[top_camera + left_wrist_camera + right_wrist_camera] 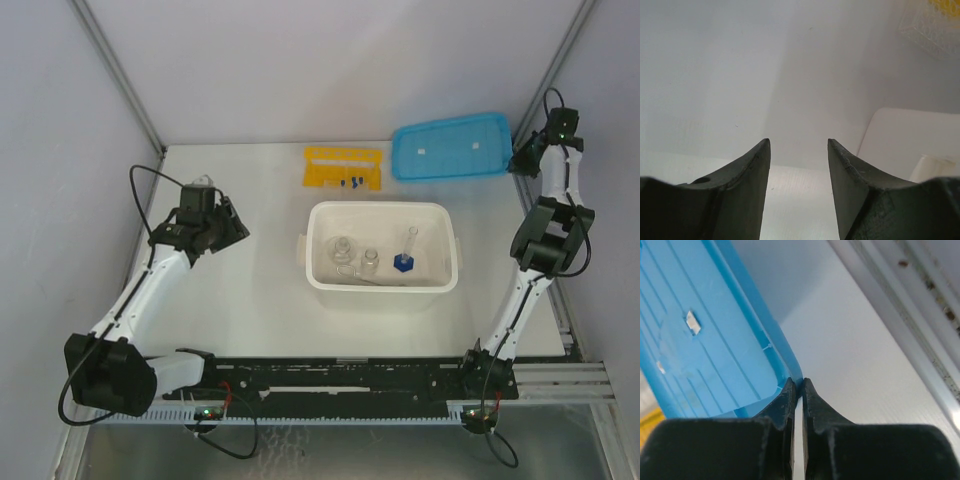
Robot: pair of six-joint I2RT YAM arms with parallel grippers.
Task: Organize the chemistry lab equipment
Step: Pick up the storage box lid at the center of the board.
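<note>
1. Top external view takes in the whole layout: white table [250,300], both arms, a white tub [383,283] at the centre, a yellow tube rack [343,163] behind it, and a blue lid [452,146] held up off the table by the right gripper at the back right.
2. Only this view looks into the tub: two small clear glass vessels [345,251] sit at its left and middle, and one taller clear piece on a blue base [404,262] stands at the right. A thin item lies on the tub floor in front of the vessels; what it is cannot be told.
3. About four blue-capped tubes [350,183] lie at the near edge of the one rack; they are too small to count surely.
4. Left wrist view shows what the overhead cannot: the left gripper [799,146] has its two dark fingers [747,185] spread apart with nothing between them, over bare table, with a white corner, probably the tub's, at the right and a blur of yellow at the upper right.
5. Right wrist view shows the right gripper [797,385] with its jaws pressed together at the curved corner rim of the blue lid; the rim is pinched between the fingertips.
6. From above, that gripper [520,160] appears only as a dark shape at the lid's right end.
</note>
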